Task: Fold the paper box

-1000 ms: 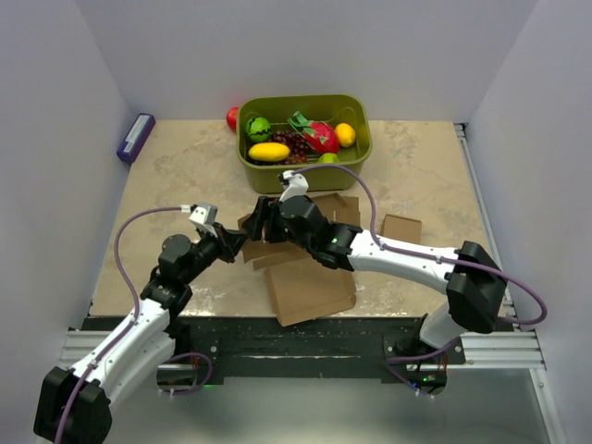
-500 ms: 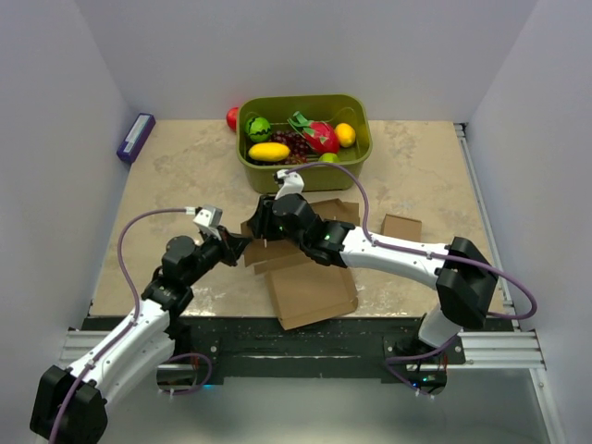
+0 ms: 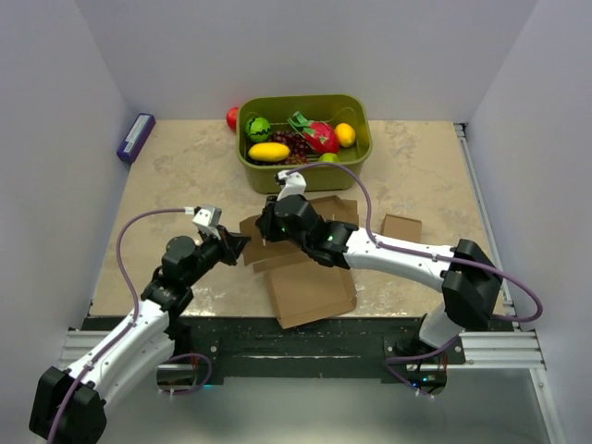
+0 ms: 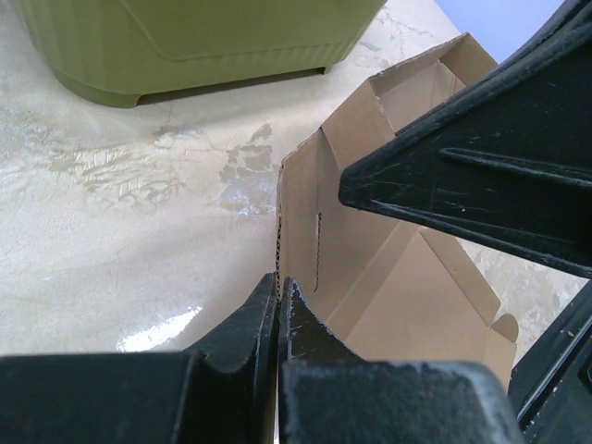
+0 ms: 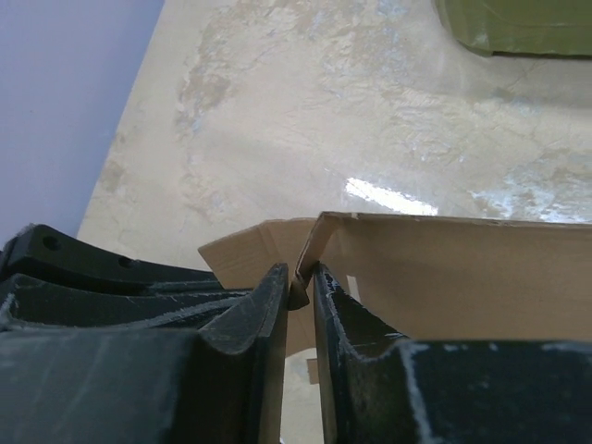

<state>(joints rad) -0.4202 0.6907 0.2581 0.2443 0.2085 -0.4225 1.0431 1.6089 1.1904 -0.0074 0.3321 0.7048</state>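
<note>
The paper box [image 3: 310,287] is a wide brown cardboard piece lying at the table's middle, with its left panels raised. My left gripper [image 3: 240,244] is shut on the box's upright left wall edge. In the left wrist view the corrugated edge of the box [image 4: 388,277] runs straight into the pinched left gripper [image 4: 278,282]. My right gripper [image 3: 263,228] reaches in from the right, just above and behind the left one. In the right wrist view a folded corner of the box [image 5: 444,268] sits between the narrowly spaced fingers of the right gripper [image 5: 298,276].
A green bin [image 3: 356,153] with toy fruit stands just behind the box; its wall [image 4: 185,46] is close in the left wrist view. A small brown cardboard cube [image 3: 401,228] sits to the right. A purple block [image 3: 136,137] lies at the far left, and a red item [image 3: 232,117] lies beside the bin.
My right gripper's jaws have closed down onto the folded corner of the box and shifted slightly. The left gripper has kept its pinch and place.
</note>
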